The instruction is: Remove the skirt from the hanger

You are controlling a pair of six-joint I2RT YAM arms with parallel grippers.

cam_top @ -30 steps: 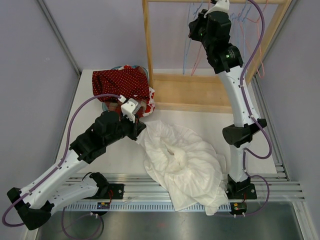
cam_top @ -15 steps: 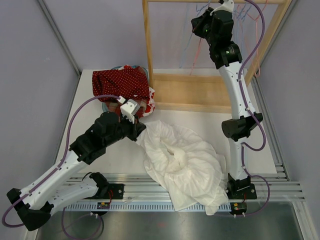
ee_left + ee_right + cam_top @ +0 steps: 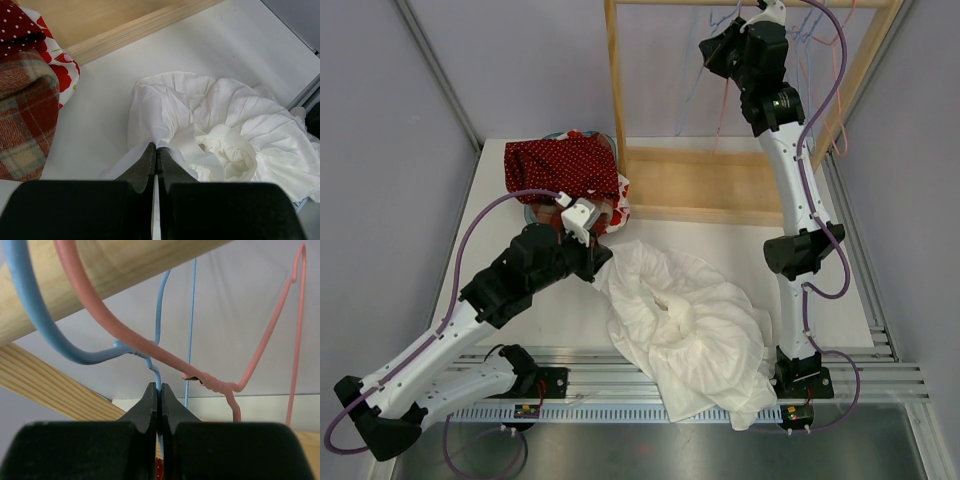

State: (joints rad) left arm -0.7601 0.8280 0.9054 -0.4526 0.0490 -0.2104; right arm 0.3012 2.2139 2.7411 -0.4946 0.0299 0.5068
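The white skirt (image 3: 685, 325) lies crumpled on the table, off any hanger. My left gripper (image 3: 603, 262) is shut on its upper-left edge; in the left wrist view the jaws (image 3: 156, 148) pinch a fold of the white skirt (image 3: 225, 125). My right gripper (image 3: 713, 47) is raised at the wooden rail and is shut on the neck of a blue wire hanger (image 3: 55, 340), just below its twist. The hanger's hook loops over the rail (image 3: 100, 270). A pink hanger (image 3: 125, 335) hangs beside it on the same rail.
The wooden rack (image 3: 614, 100) stands at the back with its base board (image 3: 700, 185) on the table. A red polka-dot garment (image 3: 560, 165) and a plaid cloth (image 3: 25, 115) lie in a pile at the back left, next to my left gripper.
My right arm has moved a little down and back to the rail with the blue hanger in it. My left arm and the skirt have not moved.
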